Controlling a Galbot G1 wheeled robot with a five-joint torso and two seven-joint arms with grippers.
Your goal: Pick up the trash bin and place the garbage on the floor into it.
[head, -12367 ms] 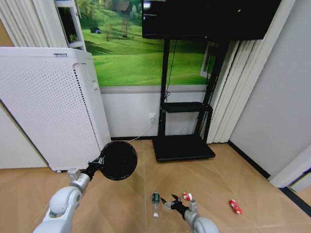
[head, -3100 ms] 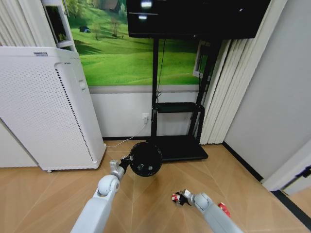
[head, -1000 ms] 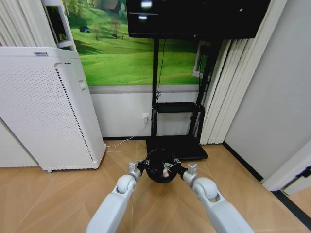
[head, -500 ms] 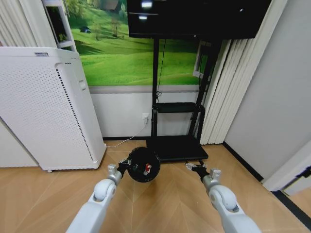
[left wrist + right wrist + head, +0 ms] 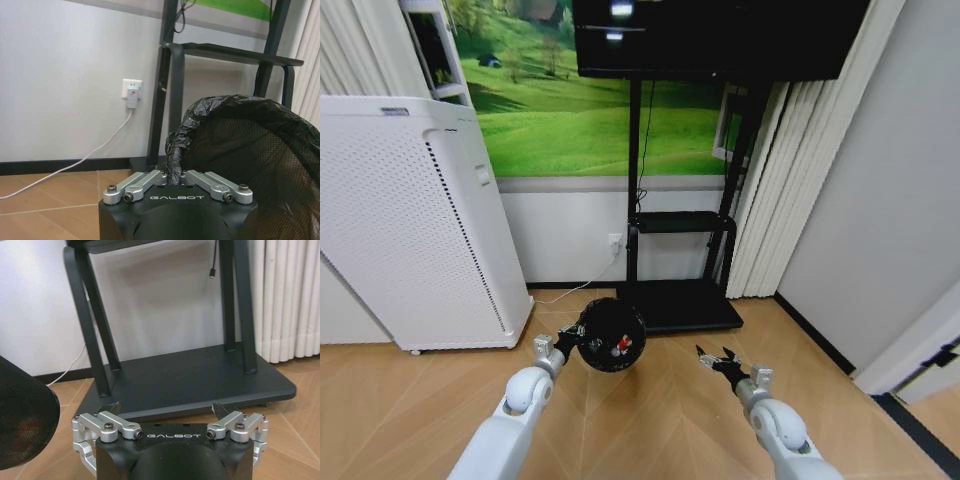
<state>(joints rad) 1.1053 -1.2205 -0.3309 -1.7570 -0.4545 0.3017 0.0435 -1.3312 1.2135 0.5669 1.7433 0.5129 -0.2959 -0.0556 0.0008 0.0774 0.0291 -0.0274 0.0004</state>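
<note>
The small round black mesh trash bin is held aloft, tipped mouth-up so its red scraps stay inside, clamped at its liner rim by the left gripper, while the right gripper, at three o'clock of the bin, is held empty with fingers apart.

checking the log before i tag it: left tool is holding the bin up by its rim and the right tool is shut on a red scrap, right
Not quite. The left tool does hold the bin by its rim, but the right tool is open and holds nothing, as the right wrist view shows. In the head view, a red scrap lies inside the bin.
</note>
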